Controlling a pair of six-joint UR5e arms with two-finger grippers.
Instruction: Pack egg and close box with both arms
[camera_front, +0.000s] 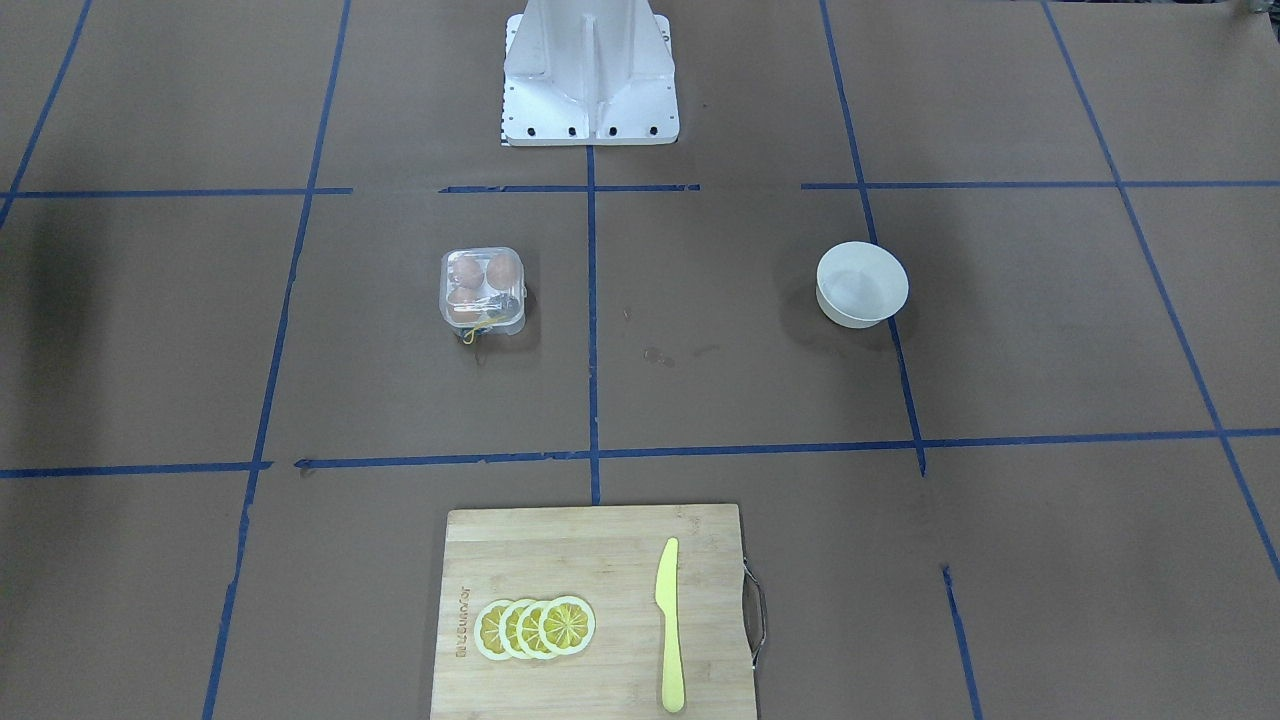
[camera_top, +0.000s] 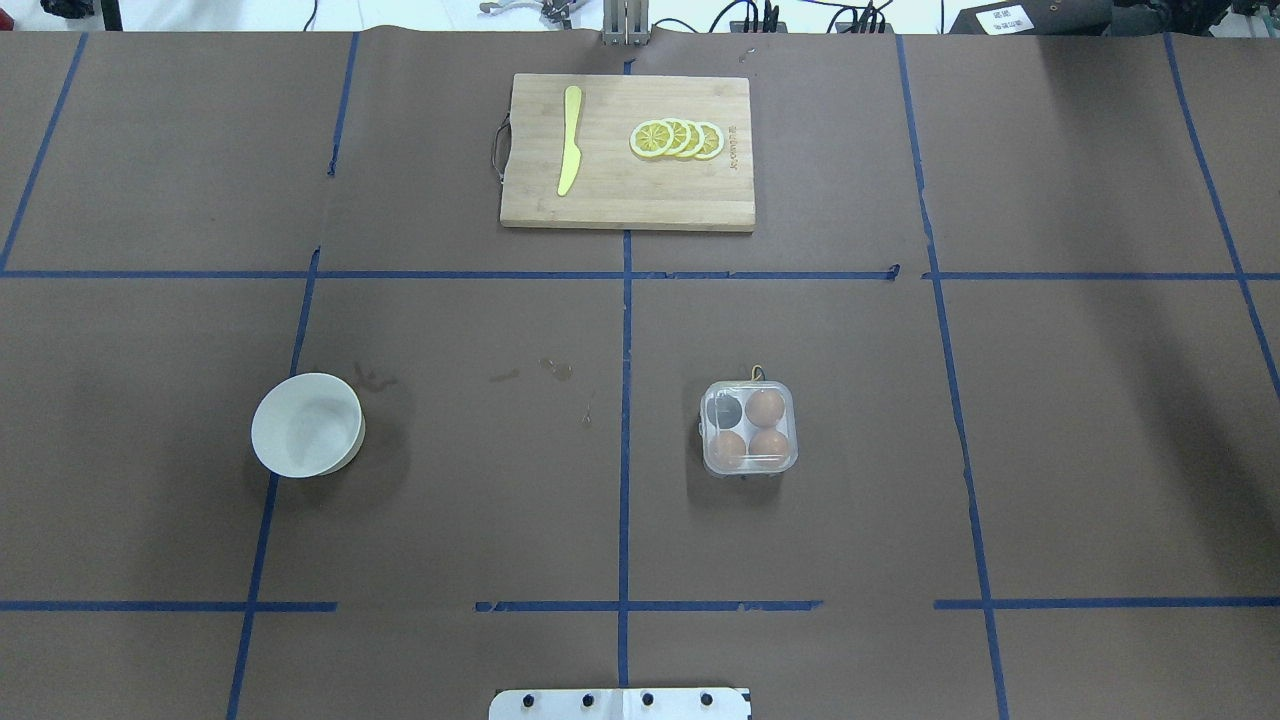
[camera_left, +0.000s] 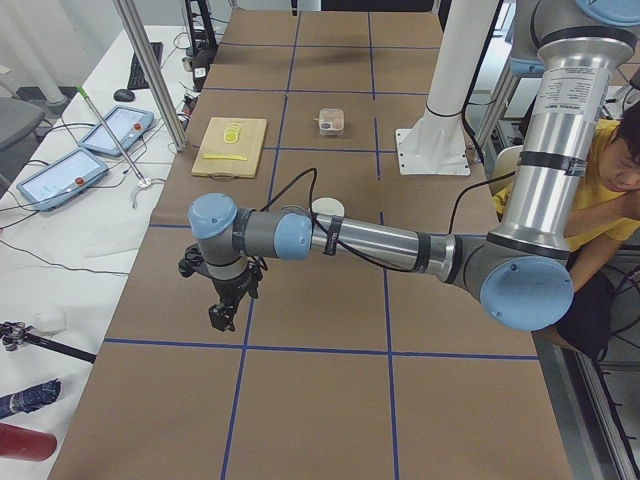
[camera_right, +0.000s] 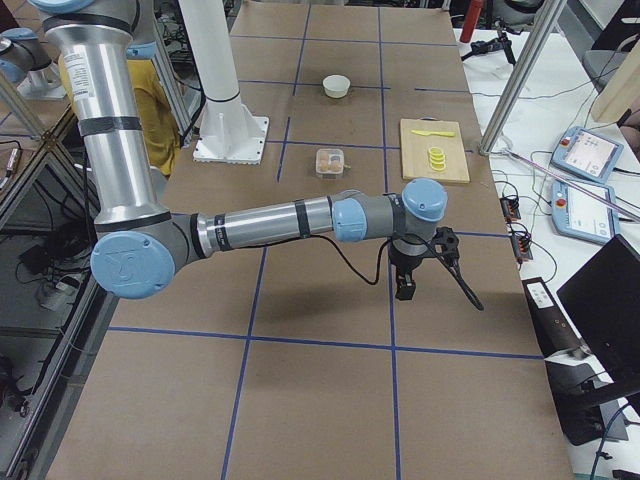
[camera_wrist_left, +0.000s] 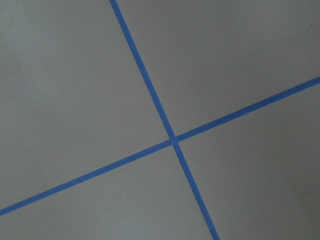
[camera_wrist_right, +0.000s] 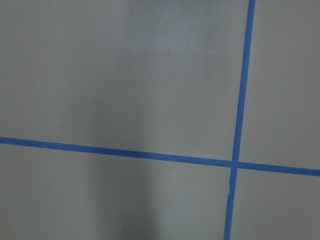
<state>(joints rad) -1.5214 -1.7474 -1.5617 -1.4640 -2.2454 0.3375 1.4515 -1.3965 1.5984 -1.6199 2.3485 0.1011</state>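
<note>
Though neither arm reaches into the front-facing view, the box (camera_front: 482, 288) shows plainly there, near the middle of the worktop (camera_front: 1050, 330) and somewhat toward the robot's edge and its right end. It holds three eggs (camera_front: 503, 268), and its fourth cell looks dark. The bowl (camera_front: 861, 284), toward the left end, is bare inside. From overhead the box reads as one compact square, so I judge the lid to be down, though clear plastic makes that hard to swear to. The board (camera_top: 627, 190) lies at the middle of the far edge. From the left end, the left gripper (camera_left: 222, 316) hangs over that end of the worktop, well apart from the box; its fingers stand wide open. From the right end, the right gripper (camera_right: 406, 287) hangs likewise over its own end, but I cannot tell how its fingers stand. Both wrist cameras show only brown paper and blue tape (camera_wrist_left: 170, 137). To my eye the packing is done and the closing at or near its end. If the lid is not snapped, the next move calls for both arms to come in from the ends, one steadying the box while the other presses its front edge.
</note>
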